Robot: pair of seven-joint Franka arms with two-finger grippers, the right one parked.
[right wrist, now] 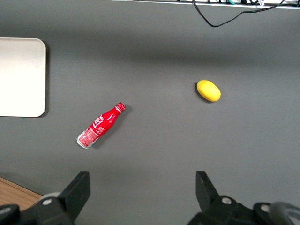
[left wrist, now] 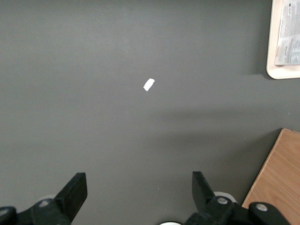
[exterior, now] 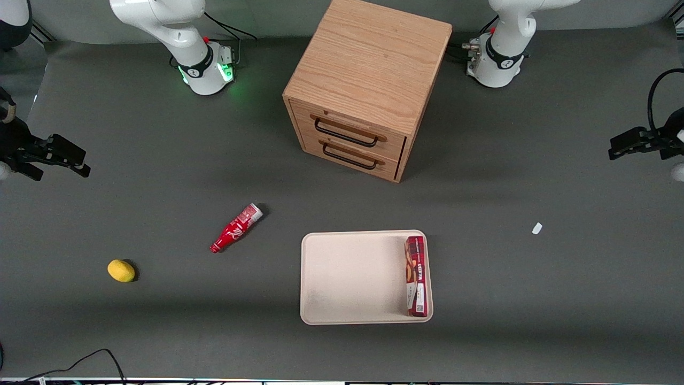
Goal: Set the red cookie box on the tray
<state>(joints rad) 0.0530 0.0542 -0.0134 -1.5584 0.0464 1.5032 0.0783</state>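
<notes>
The red cookie box [exterior: 416,276] lies flat in the tray [exterior: 352,278], along the tray's rim toward the working arm's end. In the left wrist view the box's white label end [left wrist: 288,37] and one corner of the tray [left wrist: 280,74] show. My left gripper [exterior: 614,148] hangs above bare table at the working arm's end, well away from the tray and farther from the front camera than it. The gripper [left wrist: 138,180] is open, and its black fingers [left wrist: 75,187] stand wide apart with only grey table between them.
A wooden two-drawer cabinet [exterior: 368,85] stands mid-table, its corner [left wrist: 281,178] well away from my gripper. A small white scrap [exterior: 537,228] lies between gripper and tray. A red bottle [exterior: 235,229] and a yellow lemon [exterior: 121,270] lie toward the parked arm's end.
</notes>
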